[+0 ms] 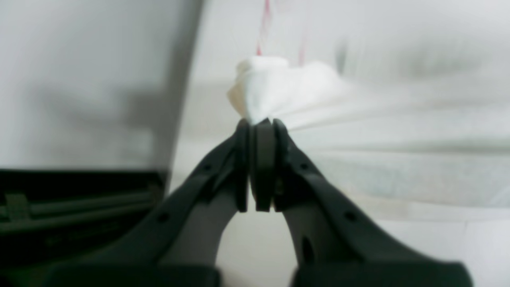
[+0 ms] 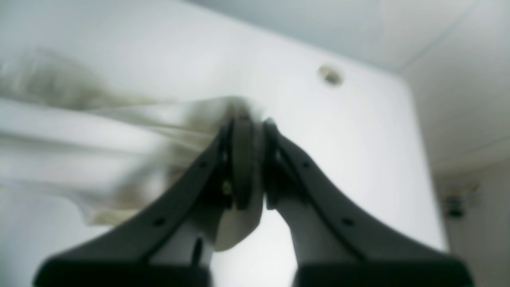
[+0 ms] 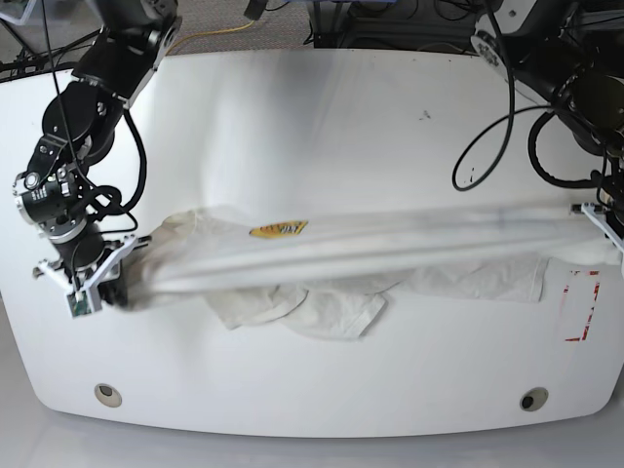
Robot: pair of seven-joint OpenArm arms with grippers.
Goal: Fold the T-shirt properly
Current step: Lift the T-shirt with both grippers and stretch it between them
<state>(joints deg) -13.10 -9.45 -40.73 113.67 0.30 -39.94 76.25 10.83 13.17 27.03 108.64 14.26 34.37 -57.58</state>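
White table (image 3: 322,117) with rounded corners carries the load. 2 round grommet holes sit near its front edge, left (image 3: 108,394) and right (image 3: 532,399). The T-shirt (image 3: 322,307) sags onto the middle of the top, sleeve and hem resting there. A red-marked label (image 3: 581,307) lies flat near the right edge.

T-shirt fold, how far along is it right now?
Done: both tools have gripped. The left tool is shut on one end of the T-shirt, the right tool on the other. In hand: the shirt is stretched between them across the table, sleeves sagging below. Left: no neat fold shows yet.
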